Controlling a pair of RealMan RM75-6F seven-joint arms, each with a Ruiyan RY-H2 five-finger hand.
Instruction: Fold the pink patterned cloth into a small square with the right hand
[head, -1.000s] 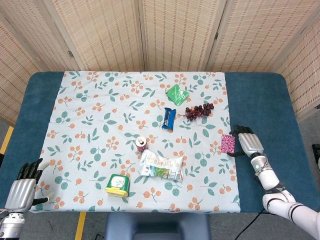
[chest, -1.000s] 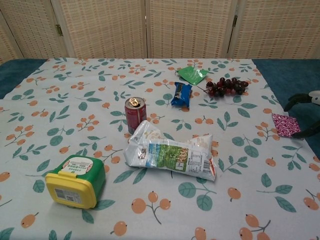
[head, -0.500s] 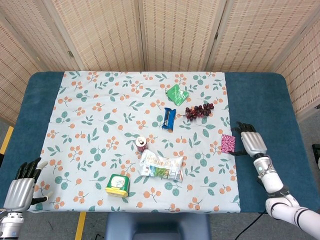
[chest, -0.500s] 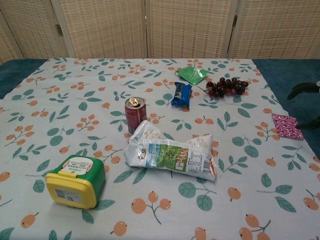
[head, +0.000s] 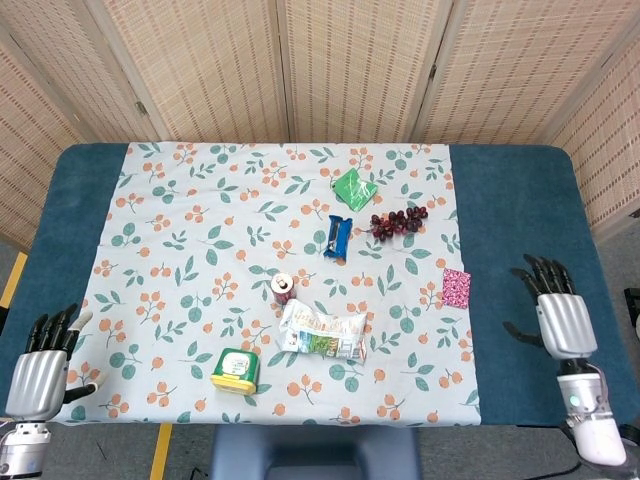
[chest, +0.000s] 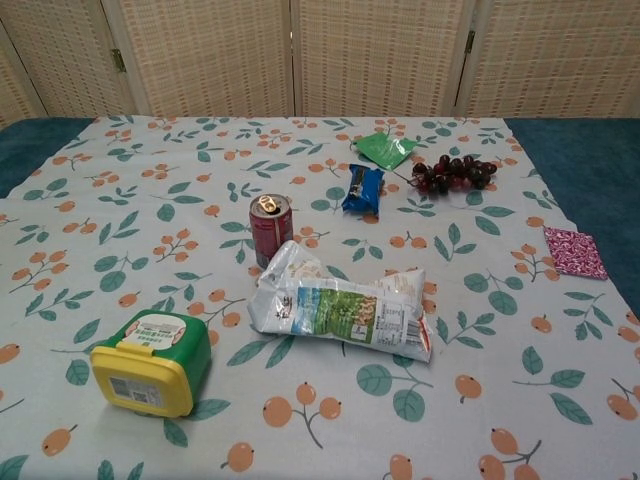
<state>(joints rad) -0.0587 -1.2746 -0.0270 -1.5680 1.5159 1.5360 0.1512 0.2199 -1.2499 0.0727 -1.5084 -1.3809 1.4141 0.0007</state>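
- No words, brands or numbers are showing clearly enough to read in either view.
- The snack bag (chest: 345, 312) is carrying printed panels, but the print is staying too small to make out.
- The green and yellow box (chest: 151, 361) is wearing a white label with blurred lines.
- The blue wrapper (chest: 363, 187) is showing only unclear marks.

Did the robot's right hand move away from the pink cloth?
Yes. The right hand pulled back rightward, off the pink cloth, toward the table's right edge.
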